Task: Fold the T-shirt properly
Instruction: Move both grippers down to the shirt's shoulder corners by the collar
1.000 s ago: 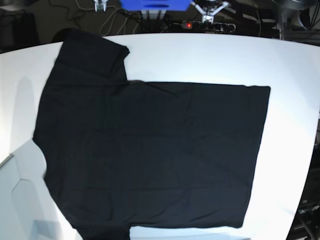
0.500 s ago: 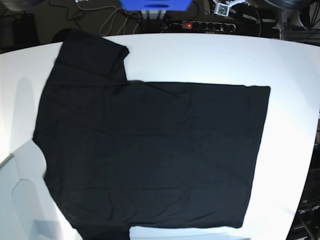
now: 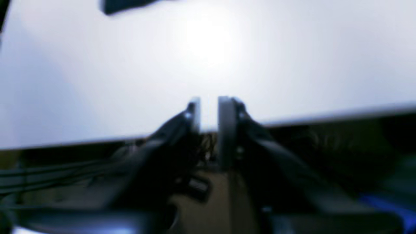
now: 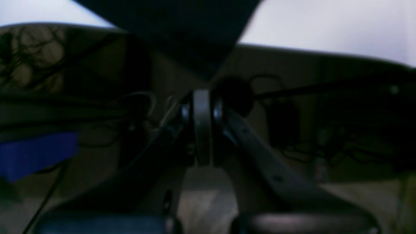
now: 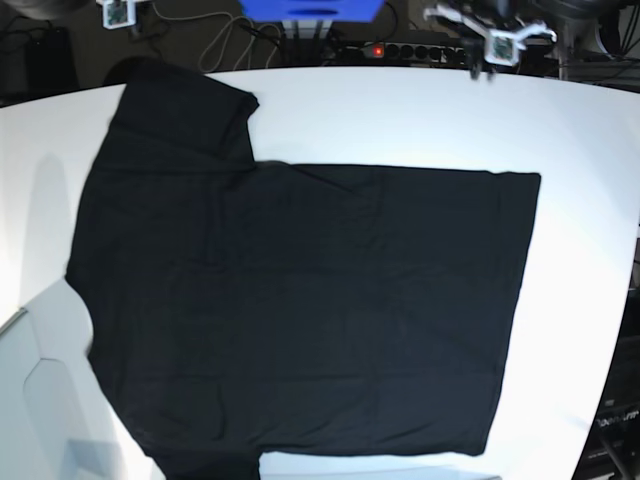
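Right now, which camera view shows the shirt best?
The base view: the shirt lies flat on the white table, nearly whole in view, cut only at the bottom edge. The right wrist view shows only one dark blurred part at the top. The left wrist view shows only a small dark patch.
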Controlling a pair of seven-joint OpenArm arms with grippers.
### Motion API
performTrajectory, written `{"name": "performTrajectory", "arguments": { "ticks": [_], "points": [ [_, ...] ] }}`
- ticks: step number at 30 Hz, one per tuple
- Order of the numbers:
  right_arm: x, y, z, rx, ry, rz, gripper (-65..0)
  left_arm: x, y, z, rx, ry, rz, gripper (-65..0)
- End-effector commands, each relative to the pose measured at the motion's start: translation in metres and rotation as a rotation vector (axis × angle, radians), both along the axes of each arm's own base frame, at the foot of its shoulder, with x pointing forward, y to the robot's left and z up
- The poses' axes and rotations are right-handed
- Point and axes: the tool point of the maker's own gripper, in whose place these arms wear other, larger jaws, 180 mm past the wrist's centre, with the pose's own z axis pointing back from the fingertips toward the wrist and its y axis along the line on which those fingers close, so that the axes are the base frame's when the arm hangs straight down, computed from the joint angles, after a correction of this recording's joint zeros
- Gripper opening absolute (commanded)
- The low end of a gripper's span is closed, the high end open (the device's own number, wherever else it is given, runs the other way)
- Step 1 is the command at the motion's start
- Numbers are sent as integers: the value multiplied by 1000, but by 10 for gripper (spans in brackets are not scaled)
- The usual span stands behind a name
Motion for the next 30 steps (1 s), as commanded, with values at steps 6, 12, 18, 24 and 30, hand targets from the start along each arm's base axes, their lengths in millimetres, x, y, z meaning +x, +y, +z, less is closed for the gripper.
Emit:
{"name": "performTrajectory", "arguments": {
  "ticks": [6, 12, 18, 24, 30],
  "points": [
    [24, -8, 7, -22, -65, -2, -543, 37, 60, 39, -64, -204, 212, -406],
    [42, -4, 9, -12, -114, 2, -390, 78, 96, 53, -107, -276, 330, -403],
    [53, -6, 10, -17, -145, 0, -369, 102, 144, 29, -240, -234, 532, -402],
    [54, -5, 10, -14, -146, 1, -369, 131, 147, -10, -380, -177, 541, -402],
    [54, -6, 10, -17, -147, -1, -369, 145, 147, -36, -444, -149, 556, -402]
  ]
}}
